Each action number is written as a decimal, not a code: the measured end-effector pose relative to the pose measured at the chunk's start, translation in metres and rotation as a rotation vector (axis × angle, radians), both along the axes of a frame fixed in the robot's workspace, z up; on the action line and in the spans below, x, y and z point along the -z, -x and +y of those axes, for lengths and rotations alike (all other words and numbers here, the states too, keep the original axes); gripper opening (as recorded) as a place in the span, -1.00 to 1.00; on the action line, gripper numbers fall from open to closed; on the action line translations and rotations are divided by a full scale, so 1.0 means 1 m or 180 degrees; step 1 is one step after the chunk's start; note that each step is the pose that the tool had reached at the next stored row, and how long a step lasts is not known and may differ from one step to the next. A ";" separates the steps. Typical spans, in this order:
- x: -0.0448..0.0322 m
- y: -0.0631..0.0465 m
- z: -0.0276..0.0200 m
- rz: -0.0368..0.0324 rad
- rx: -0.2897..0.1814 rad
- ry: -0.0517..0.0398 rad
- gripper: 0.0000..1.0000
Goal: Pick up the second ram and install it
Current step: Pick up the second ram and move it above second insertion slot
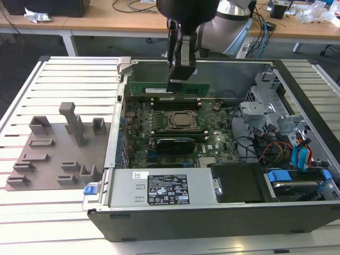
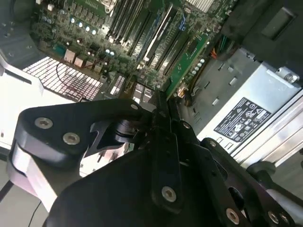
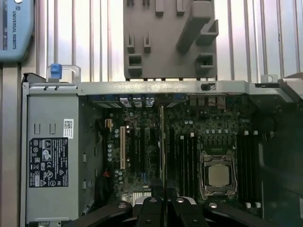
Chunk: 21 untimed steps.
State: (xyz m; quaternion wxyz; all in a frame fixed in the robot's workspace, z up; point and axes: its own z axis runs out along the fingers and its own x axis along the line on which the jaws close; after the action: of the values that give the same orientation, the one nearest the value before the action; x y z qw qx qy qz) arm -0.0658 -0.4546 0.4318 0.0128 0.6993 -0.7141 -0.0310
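The second ram is a long green stick held level and on edge over the back of the motherboard, in the open computer case. My gripper comes down from above and is shut on the stick near its middle. The stick hangs high above the board, well clear of the black memory slots. In the first wrist view the second ram shows edge-on as a thin line running out from my gripper, beside the memory slots.
A grey fixture plate with upright blocks lies on the slatted table at the exterior view's left. The power supply fills the front left of the case. Drive cages and cables crowd the exterior view's right. Case walls rise around the board.
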 end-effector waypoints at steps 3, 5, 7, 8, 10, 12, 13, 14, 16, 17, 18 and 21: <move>0.0007 -0.016 0.0050 0.0005 0.0000 0.0000 -0.73; 0.0017 -0.019 0.0113 0.0005 0.0001 0.0000 -0.73; 0.0030 -0.021 0.0145 0.0009 0.0003 -0.0002 -0.73; 0.0037 -0.023 0.0158 0.0011 0.0004 -0.0003 -0.73; 0.0067 -0.026 0.0188 0.0017 0.0006 -0.0009 -0.73; 0.0109 -0.030 0.0213 0.0020 0.0007 -0.0010 -0.73; 0.0146 -0.033 0.0234 0.0023 0.0008 -0.0010 -0.73; 0.0190 -0.037 0.0267 0.0028 0.0008 -0.0010 -0.73; 0.0264 -0.043 0.0314 0.0037 0.0008 -0.0010 -0.73; 0.0297 -0.045 0.0329 0.0041 0.0008 -0.0010 -0.73; 0.0333 -0.046 0.0344 0.0043 0.0009 -0.0011 -0.73; 0.0445 -0.051 0.0379 0.0049 0.0009 -0.0011 -0.73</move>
State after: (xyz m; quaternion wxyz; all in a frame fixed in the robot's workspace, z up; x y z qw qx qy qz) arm -0.0152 -0.4166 0.3872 0.0170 0.6980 -0.7149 -0.0375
